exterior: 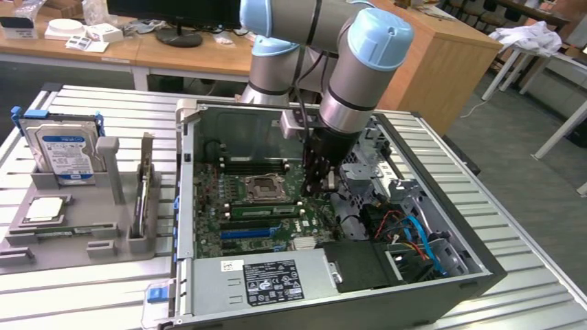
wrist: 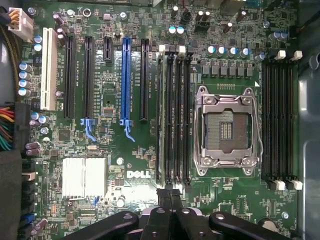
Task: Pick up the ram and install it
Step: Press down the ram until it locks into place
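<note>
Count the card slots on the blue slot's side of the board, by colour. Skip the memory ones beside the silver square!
Blue slot: 1
White slot: 1
Black slots: 4, one of them short
Total: 6

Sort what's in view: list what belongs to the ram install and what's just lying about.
Job: long thin green ram stick with dark chips; four long black memory slots; black gripper, shut.
Lying about: silver hard drive with blue label; square silver processor chip; long blue connector slot; metal-framed processor socket, empty.
</note>
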Controlling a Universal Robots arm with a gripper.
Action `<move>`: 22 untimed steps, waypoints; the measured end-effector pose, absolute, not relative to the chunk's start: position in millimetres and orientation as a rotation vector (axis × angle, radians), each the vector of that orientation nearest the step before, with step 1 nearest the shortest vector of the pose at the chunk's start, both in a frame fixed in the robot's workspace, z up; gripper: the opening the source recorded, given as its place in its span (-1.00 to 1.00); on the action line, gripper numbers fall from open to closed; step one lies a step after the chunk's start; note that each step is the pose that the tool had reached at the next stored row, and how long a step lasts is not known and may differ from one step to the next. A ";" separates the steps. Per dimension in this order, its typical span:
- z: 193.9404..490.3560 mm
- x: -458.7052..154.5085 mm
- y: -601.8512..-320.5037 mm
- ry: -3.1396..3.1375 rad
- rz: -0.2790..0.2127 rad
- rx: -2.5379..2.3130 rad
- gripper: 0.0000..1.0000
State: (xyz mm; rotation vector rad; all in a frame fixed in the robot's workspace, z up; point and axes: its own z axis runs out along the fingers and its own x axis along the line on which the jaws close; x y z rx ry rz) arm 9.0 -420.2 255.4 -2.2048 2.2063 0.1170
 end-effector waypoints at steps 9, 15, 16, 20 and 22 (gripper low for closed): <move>255.2 5.4 -420.1 2.206 0.117 -2.204 -0.79; 255.1 2.8 -420.1 2.206 0.117 -2.205 -0.79; 255.1 2.8 -420.1 2.206 0.117 -2.205 -0.79; 254.5 2.8 -420.1 2.206 0.117 -2.204 -0.79; 253.7 2.8 -420.1 2.206 0.117 -2.204 -0.79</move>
